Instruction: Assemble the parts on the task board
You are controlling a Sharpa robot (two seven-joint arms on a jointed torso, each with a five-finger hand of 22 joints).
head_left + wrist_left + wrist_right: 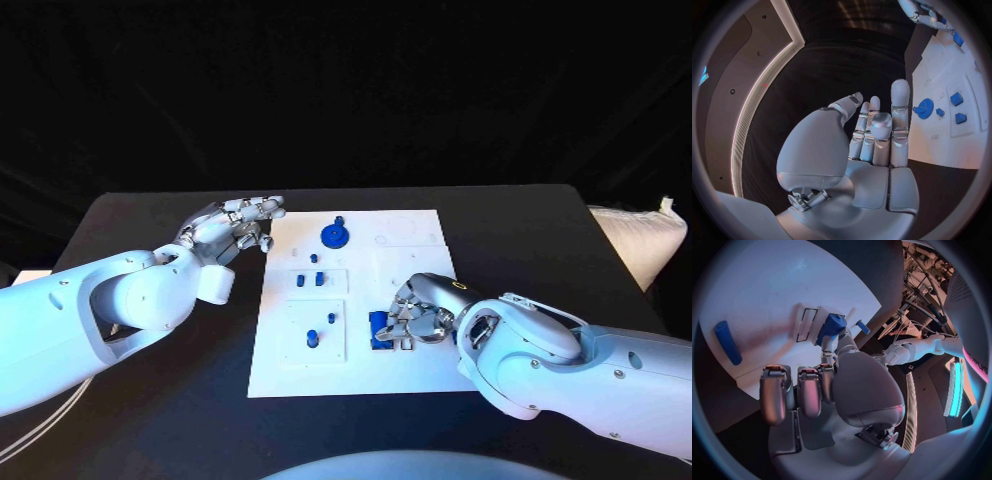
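Gripping a blue part (382, 328) on task board (411, 370): right hand (418, 315) | left hand (231, 228) fingers (900, 107) spread, empty

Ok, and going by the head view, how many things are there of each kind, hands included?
task board: 1
blue gear: 1
small blue pieces: 7
blue block, held by the right hand: 1
hands, counting the left hand: 2
Total: 12
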